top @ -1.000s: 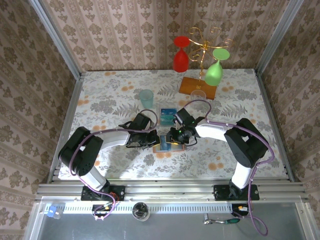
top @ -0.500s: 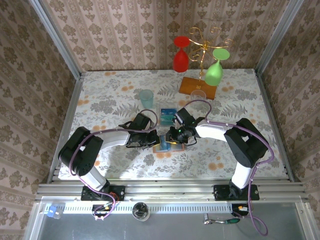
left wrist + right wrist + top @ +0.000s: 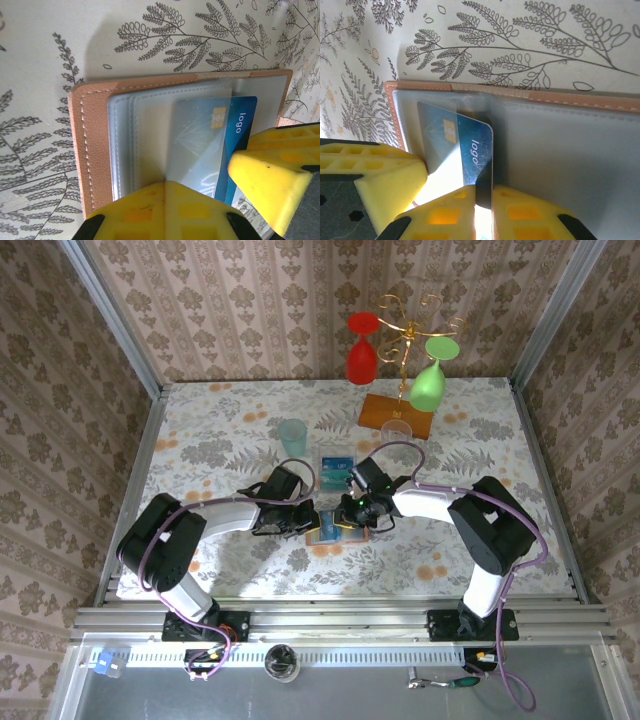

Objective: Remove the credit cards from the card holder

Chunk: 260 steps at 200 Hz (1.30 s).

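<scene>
Tan card holder (image 3: 95, 150) lies open on the counter (image 3: 545, 50). My left jaws, shut, sit over its edge; my right jaws, apart, straddle the half-out blue card (image 3: 470, 150). Step: extraction. Next: clamp, withdraw.

Overhead view: bright, even, diffuse light from above; soft, short shadows lie under the arms (image 3: 225, 512) on the desk (image 3: 200, 430); sharp across the frame.
Left wrist view: card holder (image 3: 95, 150) crisp; grey shadow on the desk along its far edge; milky sheen on the clear pocket over the credit card (image 3: 242, 125); yellow fingers (image 3: 270, 185) slightly soft.
Right wrist view: fern print sharp; blown-out white glare between the yellow fingers (image 3: 370, 170).
</scene>
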Tool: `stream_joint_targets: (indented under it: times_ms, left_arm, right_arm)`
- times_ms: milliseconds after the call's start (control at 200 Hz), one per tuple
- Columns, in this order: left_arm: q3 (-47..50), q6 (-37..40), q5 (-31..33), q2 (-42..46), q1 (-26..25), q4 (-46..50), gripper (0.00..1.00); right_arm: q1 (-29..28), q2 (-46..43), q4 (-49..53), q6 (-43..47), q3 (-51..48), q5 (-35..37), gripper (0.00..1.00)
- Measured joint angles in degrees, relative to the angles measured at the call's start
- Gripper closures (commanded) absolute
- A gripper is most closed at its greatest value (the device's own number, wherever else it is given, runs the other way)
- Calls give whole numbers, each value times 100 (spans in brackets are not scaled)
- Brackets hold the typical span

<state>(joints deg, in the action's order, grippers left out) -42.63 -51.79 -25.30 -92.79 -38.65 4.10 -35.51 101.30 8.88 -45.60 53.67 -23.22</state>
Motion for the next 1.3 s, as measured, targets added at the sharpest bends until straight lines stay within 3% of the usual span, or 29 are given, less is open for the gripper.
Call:
stream_joint_targets:
  times_ms: [595,1300]
  left_arm:
    - [0,2,0,0,0,2,100]
    - [0,2,0,4,7,4,100]
  right_arm:
    - [374,-527,254,243,-251,11,90]
    - [385,-573,1108,708,116,105,90]
